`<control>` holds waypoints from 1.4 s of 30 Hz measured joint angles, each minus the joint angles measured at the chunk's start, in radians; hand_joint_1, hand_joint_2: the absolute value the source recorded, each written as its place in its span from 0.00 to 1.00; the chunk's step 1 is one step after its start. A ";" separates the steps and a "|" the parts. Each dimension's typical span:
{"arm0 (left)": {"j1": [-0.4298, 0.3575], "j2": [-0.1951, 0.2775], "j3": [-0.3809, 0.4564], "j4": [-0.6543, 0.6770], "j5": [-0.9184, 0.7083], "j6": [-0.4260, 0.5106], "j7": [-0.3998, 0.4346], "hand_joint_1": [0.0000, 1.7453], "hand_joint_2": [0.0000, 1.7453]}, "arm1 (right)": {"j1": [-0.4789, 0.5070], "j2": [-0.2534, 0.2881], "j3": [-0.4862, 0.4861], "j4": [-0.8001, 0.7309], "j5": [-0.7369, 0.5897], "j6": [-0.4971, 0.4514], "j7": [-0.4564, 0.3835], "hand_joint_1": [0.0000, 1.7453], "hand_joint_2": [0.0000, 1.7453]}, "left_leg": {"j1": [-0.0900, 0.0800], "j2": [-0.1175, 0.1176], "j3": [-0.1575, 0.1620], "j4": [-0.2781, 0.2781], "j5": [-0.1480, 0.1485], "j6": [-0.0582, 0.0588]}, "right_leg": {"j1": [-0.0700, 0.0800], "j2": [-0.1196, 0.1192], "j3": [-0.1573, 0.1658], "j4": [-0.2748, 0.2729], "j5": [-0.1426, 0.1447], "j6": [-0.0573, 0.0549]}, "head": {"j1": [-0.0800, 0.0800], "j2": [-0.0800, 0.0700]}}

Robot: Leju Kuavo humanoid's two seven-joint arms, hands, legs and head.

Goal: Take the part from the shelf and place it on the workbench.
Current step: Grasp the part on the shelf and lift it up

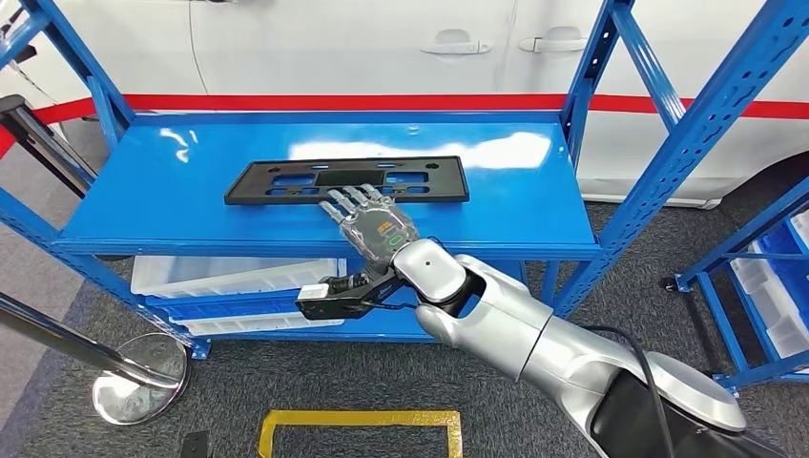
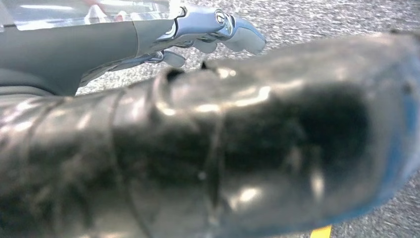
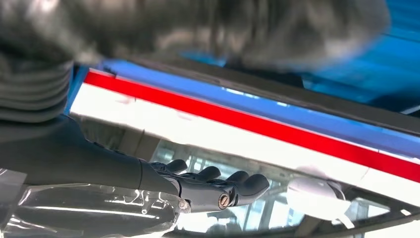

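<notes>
Head view: a flat black plastic panel [image 1: 347,180] with cut-out slots lies on the upper blue shelf [image 1: 153,205]; its long axis runs side to side across the robot's front, parallel to the shelf's front edge; the right hand [image 1: 373,221] reaches in from below, back of the hand up, fingers extended and slightly spread, fingertips [image 1: 349,197] over the panel's near long edge close to its middle; whether they touch the panel or hover just above it cannot be told; nothing is grasped; the panel lies straight ahead of the hand, so the coming move looks like a grip across the near edge rather than along its length; a white car body [image 1: 401,48] with a red stripe stands behind the rack; a yellow floor marking [image 1: 360,420] sits near the robot.

Left wrist view: the left hand [image 2: 213,32] hangs over grey speckled floor, well away from the shelf; fingers stretched out, holding nothing; the right hand is clearly the nearer one.

Right wrist view: dark fingers [image 3: 213,181] lie stretched out, side by side, with nothing held between them.
</notes>
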 joint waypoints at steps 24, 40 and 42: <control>0.000 0.000 -0.027 0.000 0.016 -0.013 -0.008 0.00 0.00 | 0.019 0.001 0.016 0.047 0.104 0.031 0.002 0.00 1.00 | 0.006 0.001 -0.064 0.163 -0.109 -0.017 | -0.014 0.001 -0.008 0.012 -0.006 -0.001 | 0.001 0.000; 0.001 0.005 -0.045 0.000 0.028 -0.014 -0.018 0.00 0.00 | 0.031 -0.005 0.009 0.050 0.121 0.063 0.028 0.00 1.00 | 0.005 0.003 0.046 -0.063 0.001 0.035 | -0.009 0.000 -0.110 0.234 -0.116 0.040 | 0.007 0.000; 0.002 0.005 -0.045 0.000 0.029 -0.014 -0.017 0.00 0.00 | 0.038 -0.009 0.009 0.051 0.121 0.064 0.028 0.00 1.00 | 0.006 0.003 0.050 -0.058 -0.007 0.034 | -0.014 0.000 -0.135 0.258 -0.096 0.045 | 0.008 0.000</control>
